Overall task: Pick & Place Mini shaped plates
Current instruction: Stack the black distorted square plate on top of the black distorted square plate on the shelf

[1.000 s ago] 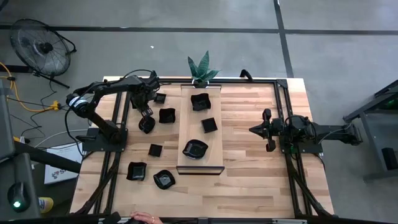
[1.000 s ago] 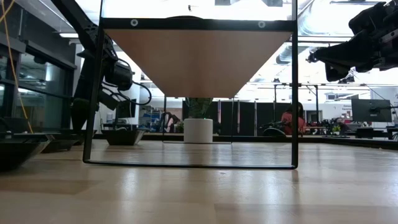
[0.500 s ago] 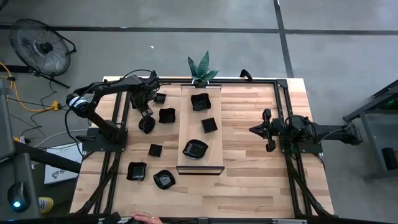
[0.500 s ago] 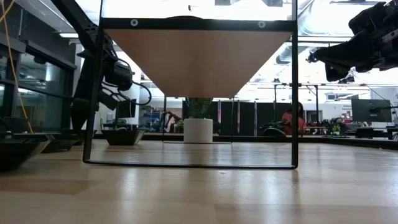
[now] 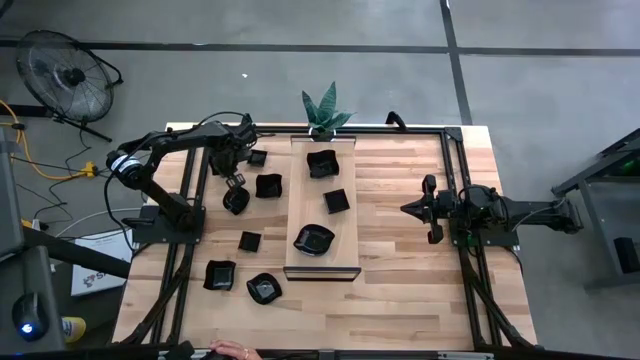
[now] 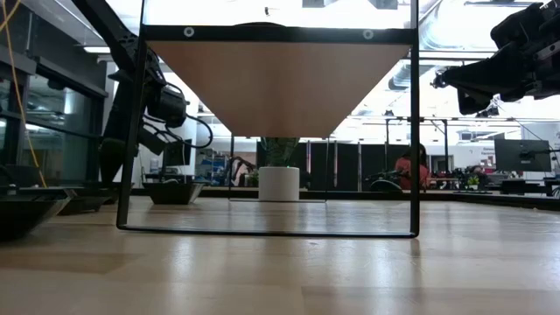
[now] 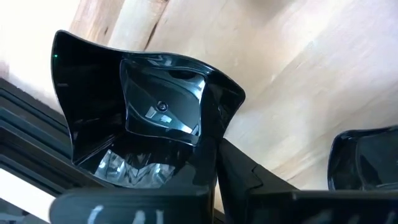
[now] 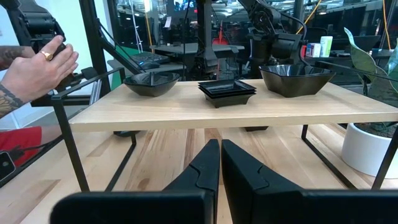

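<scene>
1. High view: a mini shaped plate (image 5: 236, 200) is gripped by the left gripper (image 5: 234, 190), beside the raised wooden board (image 5: 322, 262) on the butcher-block table (image 5: 400, 260). Three plates are seen on the board, others on the table. The right gripper (image 5: 431, 210) is parked well apart.
2. Low view: a busy workshop is seen beyond the board.
3. Left wrist view: the plate (image 7: 155, 118) is clamped at its wavy rim; it is judged light, rigid, glossy, slippery, so the rim is best pinched.
4. Right wrist view: the fingers (image 8: 199, 171) are pressed together, empty; a person's hand (image 8: 37, 68) is seen.

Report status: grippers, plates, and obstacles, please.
Left gripper shut on a plate, at the table's left side. Right gripper shut, empty, parked at right. Three plates on the board. Nothing in the way.
</scene>
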You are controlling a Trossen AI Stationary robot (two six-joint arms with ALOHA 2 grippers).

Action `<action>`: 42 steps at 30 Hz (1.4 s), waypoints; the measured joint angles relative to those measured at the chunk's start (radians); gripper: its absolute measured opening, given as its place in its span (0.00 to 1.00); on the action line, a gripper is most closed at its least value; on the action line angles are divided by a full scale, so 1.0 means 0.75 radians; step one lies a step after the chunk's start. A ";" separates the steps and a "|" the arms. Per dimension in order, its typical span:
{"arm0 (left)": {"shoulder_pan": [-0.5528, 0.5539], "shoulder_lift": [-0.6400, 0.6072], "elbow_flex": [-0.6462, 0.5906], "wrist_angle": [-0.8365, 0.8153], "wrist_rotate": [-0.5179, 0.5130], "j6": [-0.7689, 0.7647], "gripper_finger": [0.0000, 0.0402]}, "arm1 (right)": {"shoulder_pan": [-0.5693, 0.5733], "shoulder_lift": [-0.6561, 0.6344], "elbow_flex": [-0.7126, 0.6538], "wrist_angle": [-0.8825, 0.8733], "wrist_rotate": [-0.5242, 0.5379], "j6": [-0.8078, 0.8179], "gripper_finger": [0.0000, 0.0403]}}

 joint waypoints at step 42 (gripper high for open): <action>-0.199 -0.299 0.082 -0.225 -0.150 -0.099 0.00 | 0.000 0.000 0.000 0.000 0.000 0.000 0.03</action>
